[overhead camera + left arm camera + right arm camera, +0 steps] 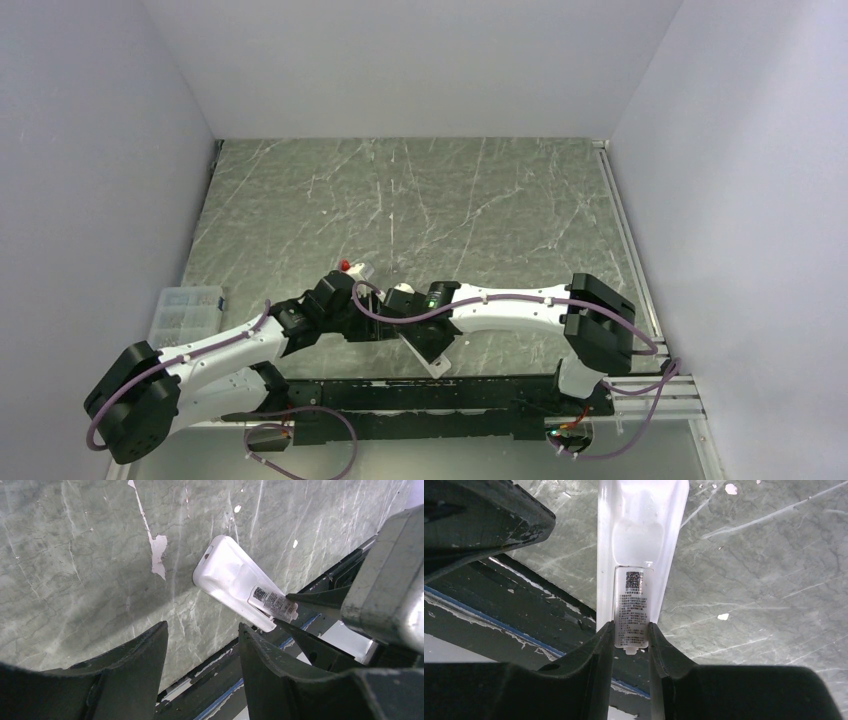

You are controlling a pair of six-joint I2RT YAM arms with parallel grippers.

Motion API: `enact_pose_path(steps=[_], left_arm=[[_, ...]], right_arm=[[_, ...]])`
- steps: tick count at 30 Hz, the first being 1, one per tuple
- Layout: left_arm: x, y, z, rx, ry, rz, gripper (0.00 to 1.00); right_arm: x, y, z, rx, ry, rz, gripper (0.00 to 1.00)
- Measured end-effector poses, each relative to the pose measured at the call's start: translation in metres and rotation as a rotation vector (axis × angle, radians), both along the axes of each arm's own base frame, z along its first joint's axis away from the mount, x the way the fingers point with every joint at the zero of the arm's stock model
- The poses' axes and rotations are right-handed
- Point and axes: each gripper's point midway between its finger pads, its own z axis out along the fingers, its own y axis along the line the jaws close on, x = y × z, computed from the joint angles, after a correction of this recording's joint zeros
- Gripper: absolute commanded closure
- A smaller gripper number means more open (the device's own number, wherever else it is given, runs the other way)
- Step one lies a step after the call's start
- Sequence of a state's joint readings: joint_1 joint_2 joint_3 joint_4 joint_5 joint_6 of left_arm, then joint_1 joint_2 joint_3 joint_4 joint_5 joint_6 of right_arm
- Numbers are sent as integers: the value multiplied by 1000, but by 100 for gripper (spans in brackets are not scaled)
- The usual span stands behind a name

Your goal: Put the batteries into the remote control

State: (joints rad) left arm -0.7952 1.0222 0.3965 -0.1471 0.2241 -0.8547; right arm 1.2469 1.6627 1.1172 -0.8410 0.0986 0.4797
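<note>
A grey-green marble-patterned tabletop point(420, 200), veined in white and chipped to pale patches point(159, 550) in places, lies under soft, even light between plain white walls point(400, 60) on the left, far and right sides. A clear plastic compartment box point(186, 312) sits at its left edge, and a silver metal rail point(622, 235) runs along its right.

Lit evenly, softly from overhead; shadowed faintly at lower centre of top view. Glared white on the remote control point(642, 535), top centre of right wrist view. Blurred, dark along both wrist views' bottom edges.
</note>
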Motion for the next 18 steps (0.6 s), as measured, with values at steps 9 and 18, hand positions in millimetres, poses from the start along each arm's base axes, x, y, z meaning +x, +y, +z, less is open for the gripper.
enact_pose_path(steps=[9,18], left_arm=[[-1,0,0,-3,3,-4,41],[-1,0,0,-3,4,-3,41]], right_arm=[[1,1,-1,3,-3,-31,79],[2,2,-2,5,-8,-42,74]])
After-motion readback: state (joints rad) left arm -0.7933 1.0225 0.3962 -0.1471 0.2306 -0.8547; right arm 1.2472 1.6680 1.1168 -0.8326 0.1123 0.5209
